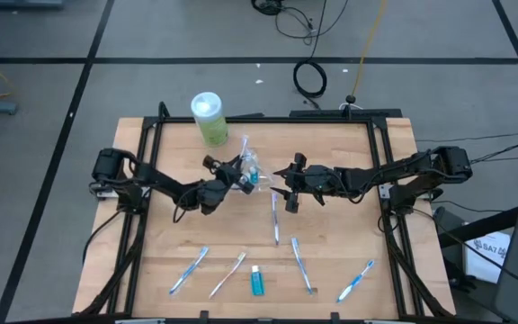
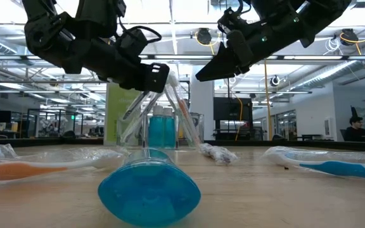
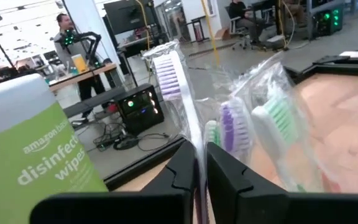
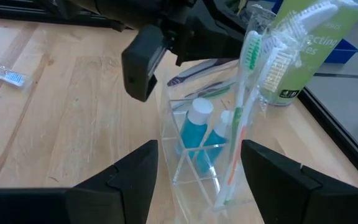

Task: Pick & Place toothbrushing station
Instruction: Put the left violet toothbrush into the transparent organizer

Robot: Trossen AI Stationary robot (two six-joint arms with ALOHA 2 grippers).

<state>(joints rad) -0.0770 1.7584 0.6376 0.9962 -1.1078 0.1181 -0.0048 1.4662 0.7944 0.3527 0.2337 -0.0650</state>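
Over on the left, left gripper [image 3: 201,180] has its jaws pinched on a wrapped purple toothbrush [image 3: 169,78] above the clear organizer [image 4: 194,155] mid-counter. Right gripper [image 4: 197,171] sits wide open, empty, beside it. Crinkly wrapper could snag neighboring brushes and tip the organizer.

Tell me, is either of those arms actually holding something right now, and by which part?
Yes. The left gripper pinches a wrapped purple-bristled toothbrush by its handle, below the head, over the clear organizer. The right gripper is open, holding nothing.

Two matte black jointed arms, looped black cables, blocky left claw [image 1: 244,177], angular wide-fingered right claw [image 1: 288,191]
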